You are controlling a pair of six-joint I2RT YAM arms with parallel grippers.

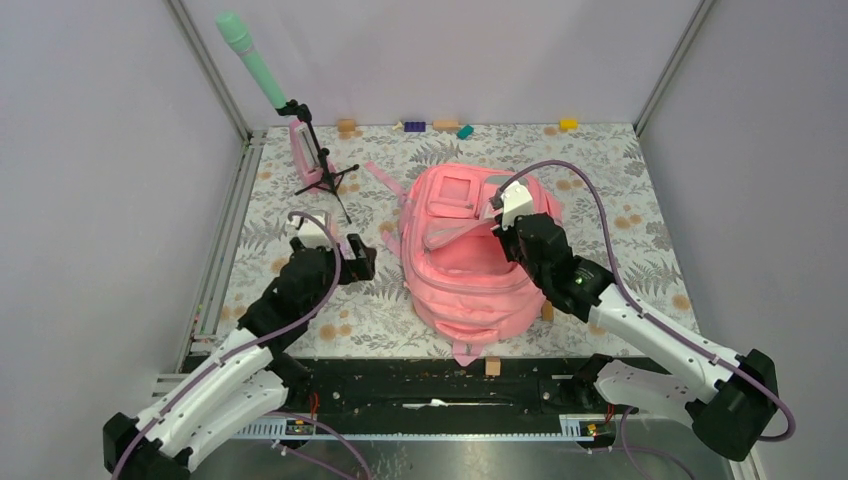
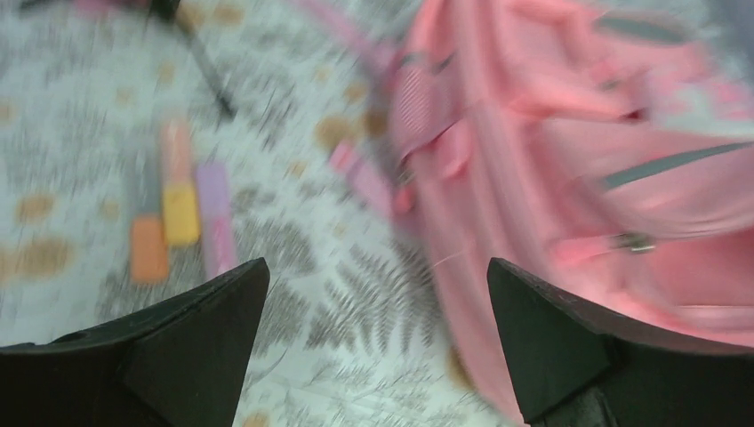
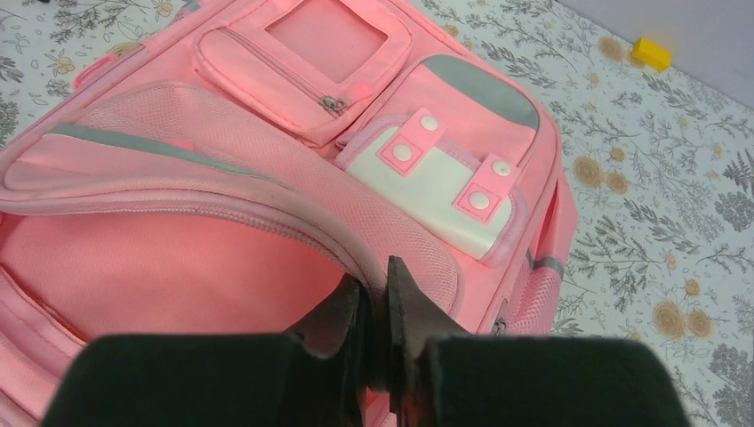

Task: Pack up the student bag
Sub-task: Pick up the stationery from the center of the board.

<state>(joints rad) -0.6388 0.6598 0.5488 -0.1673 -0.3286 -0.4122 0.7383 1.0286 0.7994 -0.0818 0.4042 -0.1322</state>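
The pink student bag (image 1: pixel 470 270) lies flat mid-table with its main compartment gaping. My right gripper (image 1: pixel 503 222) reaches in from the right and is shut on the mesh rim of that opening (image 3: pixel 373 271), holding the front panel up. The wrist view shows the bare pink lining (image 3: pixel 178 276) below the rim and the front pockets (image 3: pixel 311 53) beyond it. My left gripper (image 1: pixel 362 262) hovers well above the cloth just left of the bag, open wide with nothing between its fingers (image 2: pixel 378 267). The bag's side and straps (image 2: pixel 622 178) blur past its right finger.
Several marker pens (image 2: pixel 180 213) lie side by side on the fern-print cloth, left of the bag. A green microphone (image 1: pixel 255 65) on a tripod and a pink metronome (image 1: pixel 305 150) stand back left. Small blocks (image 1: pixel 414 126) line the back wall. A wooden block (image 1: pixel 492 367) sits at the near edge.
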